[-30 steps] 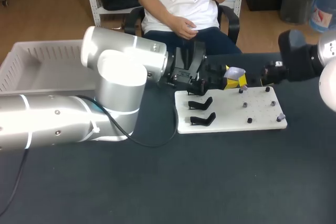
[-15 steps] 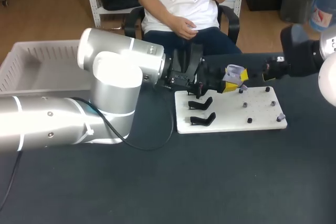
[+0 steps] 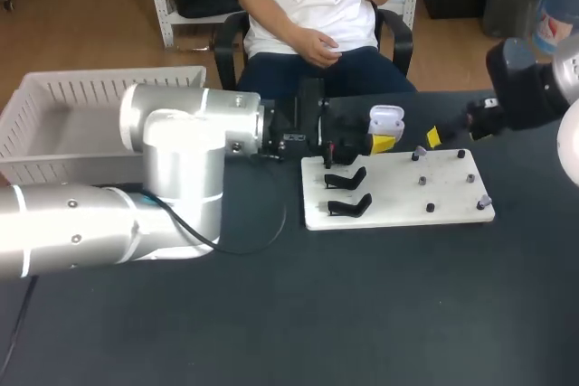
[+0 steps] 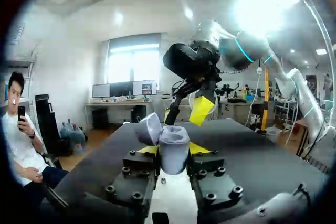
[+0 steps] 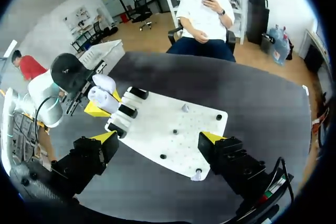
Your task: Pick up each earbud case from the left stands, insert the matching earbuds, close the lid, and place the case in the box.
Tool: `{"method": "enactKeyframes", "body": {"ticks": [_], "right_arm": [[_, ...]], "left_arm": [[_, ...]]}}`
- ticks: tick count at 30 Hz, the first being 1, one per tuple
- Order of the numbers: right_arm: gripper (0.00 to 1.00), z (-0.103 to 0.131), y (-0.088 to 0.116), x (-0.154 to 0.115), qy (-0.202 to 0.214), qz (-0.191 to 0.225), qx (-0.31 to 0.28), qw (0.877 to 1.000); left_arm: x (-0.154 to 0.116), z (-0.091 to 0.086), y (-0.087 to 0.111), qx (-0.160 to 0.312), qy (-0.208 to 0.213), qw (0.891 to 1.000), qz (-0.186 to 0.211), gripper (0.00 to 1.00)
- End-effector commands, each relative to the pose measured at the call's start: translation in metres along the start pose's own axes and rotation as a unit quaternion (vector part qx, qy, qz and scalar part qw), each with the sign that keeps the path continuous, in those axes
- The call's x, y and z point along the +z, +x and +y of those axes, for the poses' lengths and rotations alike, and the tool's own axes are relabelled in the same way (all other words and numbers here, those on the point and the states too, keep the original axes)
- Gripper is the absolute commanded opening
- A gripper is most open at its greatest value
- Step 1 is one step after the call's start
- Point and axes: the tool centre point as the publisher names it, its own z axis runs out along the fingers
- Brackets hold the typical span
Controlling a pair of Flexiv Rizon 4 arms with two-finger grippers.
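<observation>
While its lid is flipped open, the case (image 3: 385, 120) is pinched from both sides by the left gripper (image 4: 173, 149) and held just above the far left corner of the board (image 3: 398, 189). The right gripper (image 5: 158, 137) is spread wide open near the board's far edge. Three black stands (image 3: 346, 178) are sat on the board's left side, and the box (image 3: 54, 115) is parked well off to the board's left.

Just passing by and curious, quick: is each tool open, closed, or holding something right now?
Left tool: closed on the earbud case.
Right tool: open, holding nothing.
</observation>
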Motion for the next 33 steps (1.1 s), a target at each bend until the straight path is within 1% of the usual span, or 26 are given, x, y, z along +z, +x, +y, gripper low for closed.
{"method": "enactKeyframes", "body": {"ticks": [1,5,7,8,9,18,23,27,30,33], "right_arm": [[1.0,0.001,0.011,-0.019,0.107,0.017,0.007,0.994],[1.0,-0.003,0.025,-0.023,0.126,0.026,0.018,0.991],[1.0,-0.007,0.032,-0.025,0.135,0.022,0.014,0.991],[1.0,-0.006,0.034,-0.026,0.138,0.021,0.01,0.99],[1.0,-0.005,0.036,-0.026,0.141,0.029,0.01,0.99],[1.0,-0.005,0.036,-0.026,0.141,0.029,0.01,0.99],[1.0,-0.005,0.036,-0.026,0.141,0.029,0.01,0.99],[1.0,-0.014,0.047,-0.018,0.151,0.049,0.027,0.987],[1.0,-0.019,0.058,-0.016,0.17,0.072,0.033,0.982],[1.0,-0.021,0.065,-0.015,0.173,0.077,0.04,0.981]], "left_arm": [[-0.018,-0.006,-0.006,0.002,-0.011,1.0,-0.002,0.0],[-0.027,-0.005,-0.009,0.003,-0.016,1.0,-0.003,0.0],[-0.029,-0.005,-0.01,0.003,-0.017,1.0,-0.001,0.0],[-0.031,-0.006,-0.011,0.004,-0.019,1.0,0.002,0.0],[-0.032,-0.006,-0.011,0.003,-0.02,1.0,0.002,0.0],[-0.04,-0.01,-0.012,0.006,-0.023,1.0,0.0,0.0],[-0.044,-0.008,-0.009,0.005,-0.028,1.0,-0.009,0.0],[-0.045,-0.009,-0.01,0.007,-0.028,1.0,-0.011,0.0],[-0.042,-0.008,-0.012,0.009,-0.029,0.999,-0.014,0.0],[-0.036,-0.006,-0.014,0.009,-0.026,0.999,-0.018,0.0]]}}
